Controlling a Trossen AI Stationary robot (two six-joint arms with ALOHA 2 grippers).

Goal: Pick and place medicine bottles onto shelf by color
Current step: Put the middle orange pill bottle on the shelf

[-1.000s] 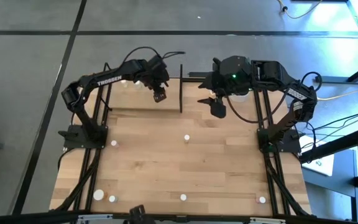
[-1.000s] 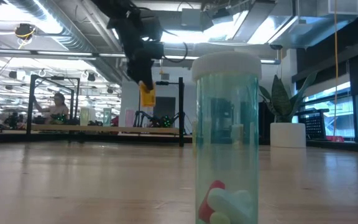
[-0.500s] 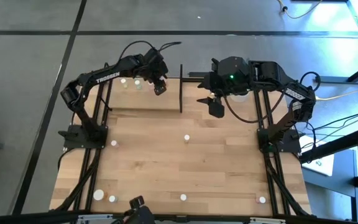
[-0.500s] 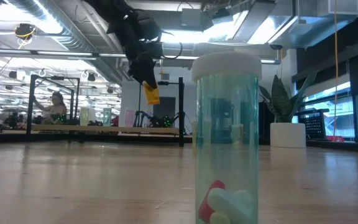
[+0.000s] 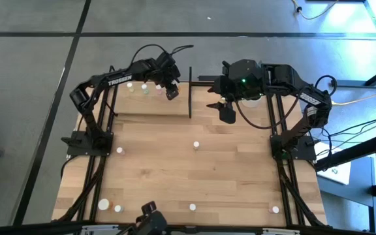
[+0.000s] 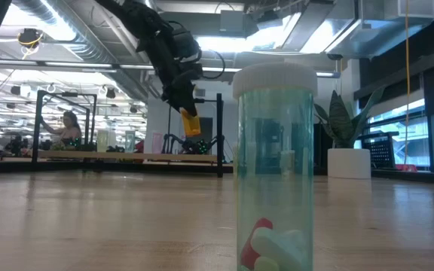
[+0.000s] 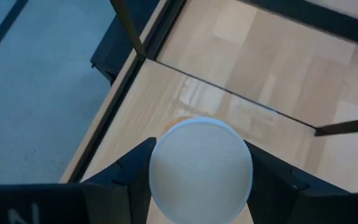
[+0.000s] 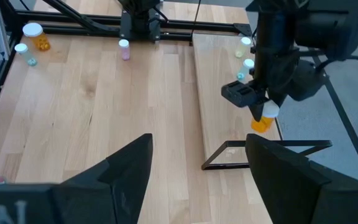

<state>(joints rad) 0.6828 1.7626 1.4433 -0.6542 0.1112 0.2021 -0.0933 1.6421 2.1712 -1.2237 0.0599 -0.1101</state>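
One orange bottle (image 8: 263, 119) hangs upright (cap up) gripped in left fingers (image 8: 243, 93) over the shelf (image 8: 229, 106).

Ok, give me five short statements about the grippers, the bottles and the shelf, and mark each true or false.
1. The left gripper is shut on an orange bottle with a white cap. True.
2. That orange bottle already stands on the shelf. False: in the low view it hangs in the air above the board.
3. The right gripper holds a pink bottle. False: its fingers are open and empty.
4. Some bottles already stand on the shelf. True.
5. A clear teal-tinted bottle with a white cap stands close in front of the low camera. True.
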